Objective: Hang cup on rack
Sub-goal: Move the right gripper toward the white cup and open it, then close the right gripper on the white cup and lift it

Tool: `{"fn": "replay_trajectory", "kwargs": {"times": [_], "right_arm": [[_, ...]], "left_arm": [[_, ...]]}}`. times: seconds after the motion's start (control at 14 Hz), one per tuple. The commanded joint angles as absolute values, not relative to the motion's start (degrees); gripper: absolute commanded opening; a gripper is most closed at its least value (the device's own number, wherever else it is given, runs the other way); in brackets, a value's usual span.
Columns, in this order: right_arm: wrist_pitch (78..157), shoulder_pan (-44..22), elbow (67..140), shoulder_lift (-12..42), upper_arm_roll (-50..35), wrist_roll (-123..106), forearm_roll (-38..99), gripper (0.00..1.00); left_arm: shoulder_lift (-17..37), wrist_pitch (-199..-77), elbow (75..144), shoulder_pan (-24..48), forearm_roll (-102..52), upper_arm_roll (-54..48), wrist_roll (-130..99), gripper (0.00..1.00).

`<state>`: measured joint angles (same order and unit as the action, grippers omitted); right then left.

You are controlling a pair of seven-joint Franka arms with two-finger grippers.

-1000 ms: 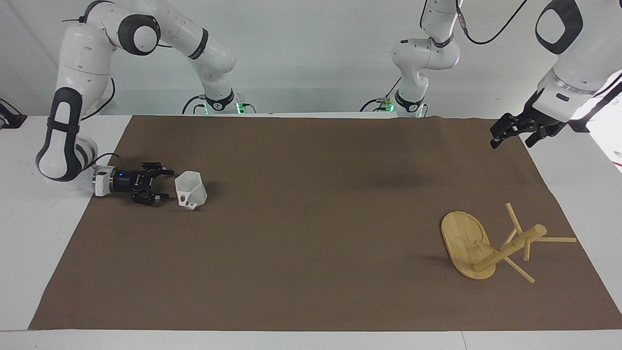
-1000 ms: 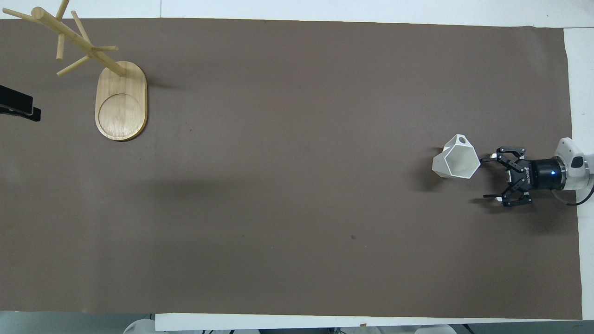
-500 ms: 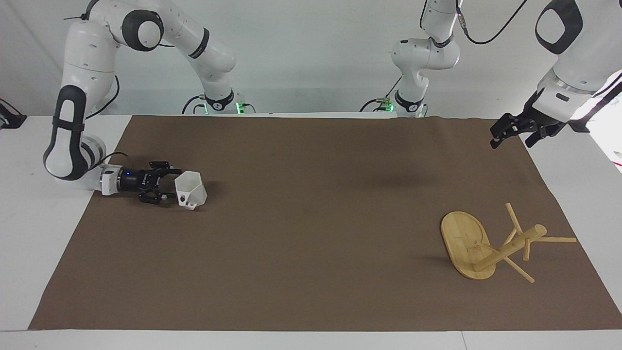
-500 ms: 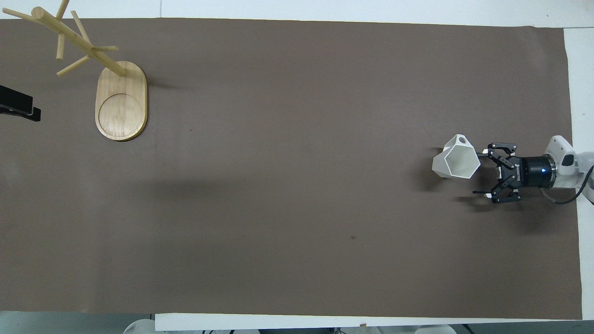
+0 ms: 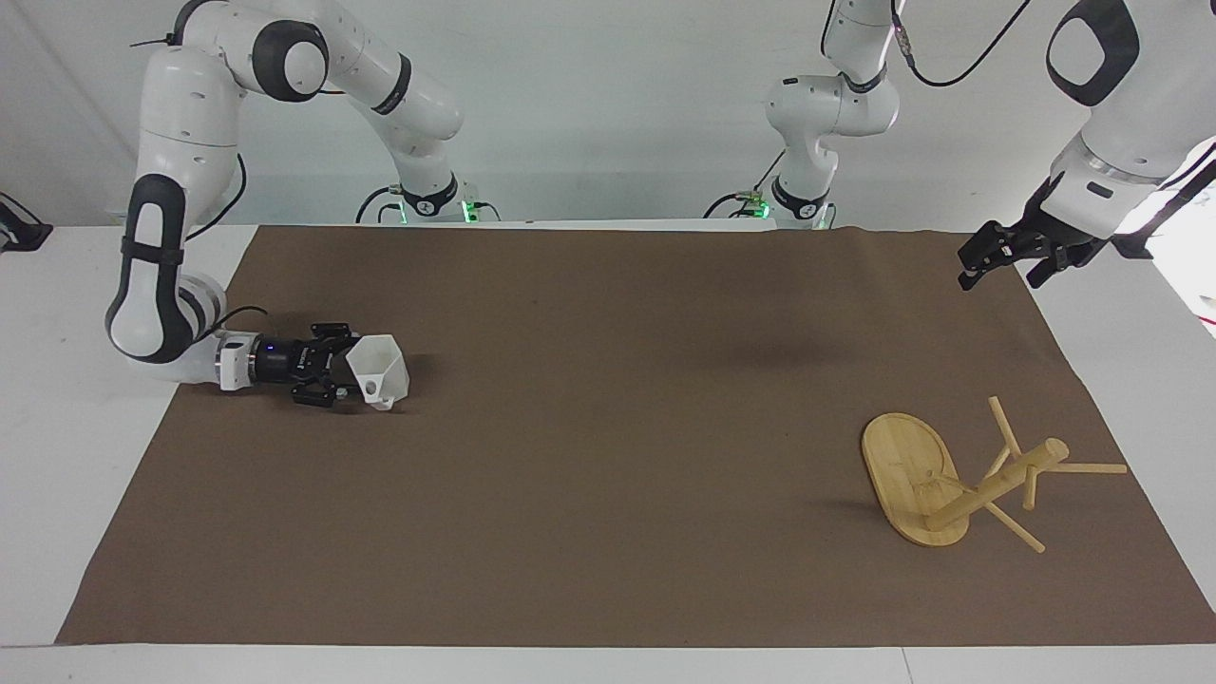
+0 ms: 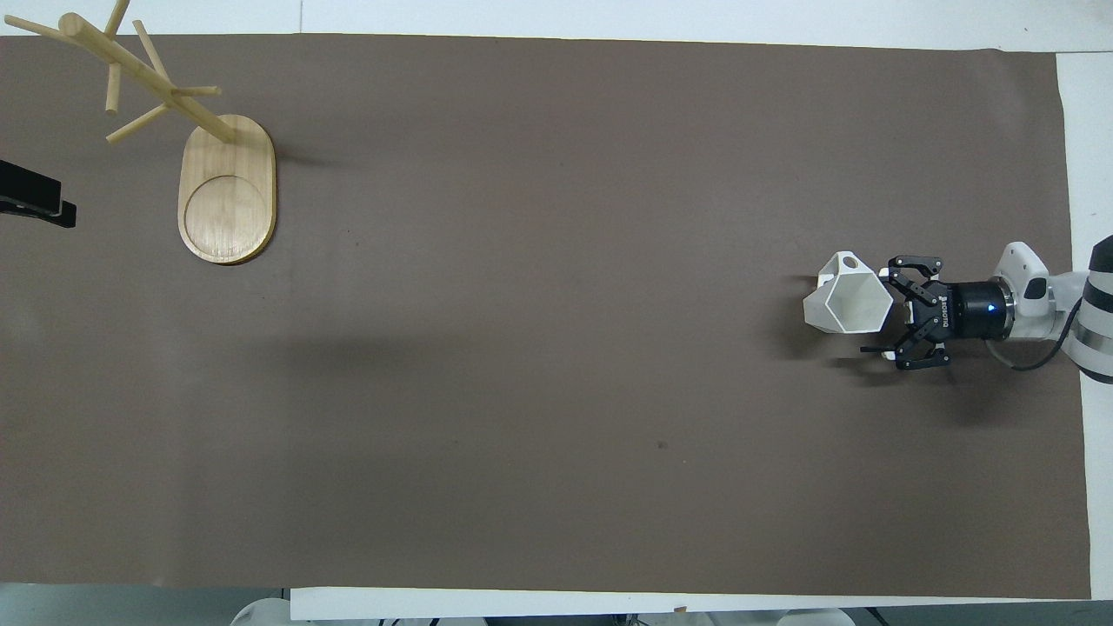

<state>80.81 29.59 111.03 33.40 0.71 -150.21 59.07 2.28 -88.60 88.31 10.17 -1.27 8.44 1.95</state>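
The white faceted cup [image 5: 380,372] stands upright on the brown mat at the right arm's end, its open mouth facing up, and it also shows in the overhead view [image 6: 845,304]. My right gripper [image 5: 346,369] is low over the mat, level with the cup, open, with one finger on each side of the cup's rim end [image 6: 880,313]. The bamboo rack [image 5: 912,470] stands on its oval base at the left arm's end [image 6: 226,196]. My left gripper [image 5: 1002,271] waits, open and empty, above the mat's corner nearest its base.
The brown mat [image 5: 608,456] covers most of the white table. Only the black edge of the left gripper [image 6: 35,204] shows at the overhead view's side, beside the rack's base.
My right gripper has slid along the mat toward the cup until its fingers flank the rim, and the cup has shifted slightly. The left arm and the rack have not moved.
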Motion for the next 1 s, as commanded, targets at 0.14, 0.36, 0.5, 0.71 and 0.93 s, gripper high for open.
{"fn": "replay_trajectory", "kwargs": {"times": [0.14, 0.36, 0.5, 0.71, 0.93], "right_arm": [[82.26, 29.97, 113.82, 31.46, 0.62, -151.61, 60.99, 1.0], [84.81, 29.36, 113.91, 31.55, 0.62, -151.44, 62.84, 1.0], [84.9, 28.92, 113.91, 31.55, 0.62, -151.52, 62.93, 1.0], [84.64, 28.57, 114.17, 31.55, 0.53, -152.05, 62.93, 1.0], [84.64, 27.95, 114.08, 31.55, 0.53, -152.31, 63.02, 1.0]], "left_arm": [[0.53, -89.74, 90.53, 10.37, -0.26, 8.53, 1.85, 1.0], [0.53, -89.74, 90.62, 10.37, -0.26, 8.53, 1.93, 1.0], [0.53, -89.74, 90.62, 10.37, -0.26, 8.53, 1.85, 1.0], [0.61, -89.74, 90.53, 10.37, -0.26, 8.53, 1.93, 1.0], [0.53, -89.74, 90.53, 10.37, -0.26, 8.53, 1.93, 1.0]]}}
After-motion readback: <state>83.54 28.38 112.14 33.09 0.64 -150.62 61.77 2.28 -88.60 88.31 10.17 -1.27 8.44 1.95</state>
